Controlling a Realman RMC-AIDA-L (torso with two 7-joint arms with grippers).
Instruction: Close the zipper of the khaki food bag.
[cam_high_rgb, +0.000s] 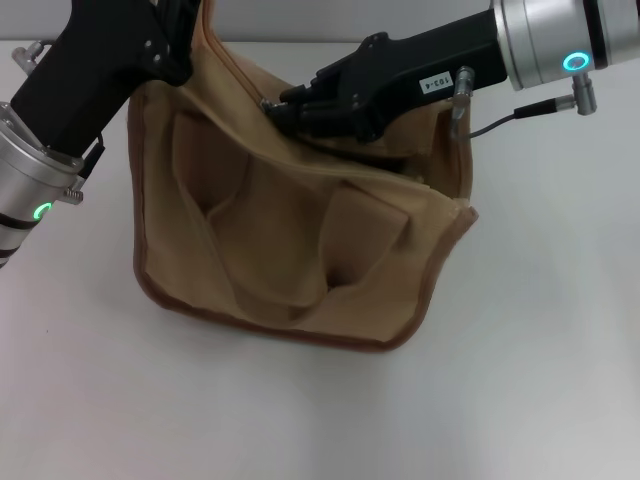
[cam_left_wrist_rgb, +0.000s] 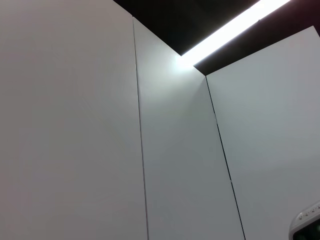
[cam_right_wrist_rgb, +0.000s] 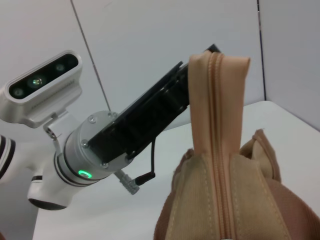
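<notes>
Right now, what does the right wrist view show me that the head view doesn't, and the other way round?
Only the right wrist view shows the robot's head camera. Only the head view shows the right gripper at the bag's top edge and the handles. Both show the khaki food bag, its zipper, the left arm and the white table.
</notes>
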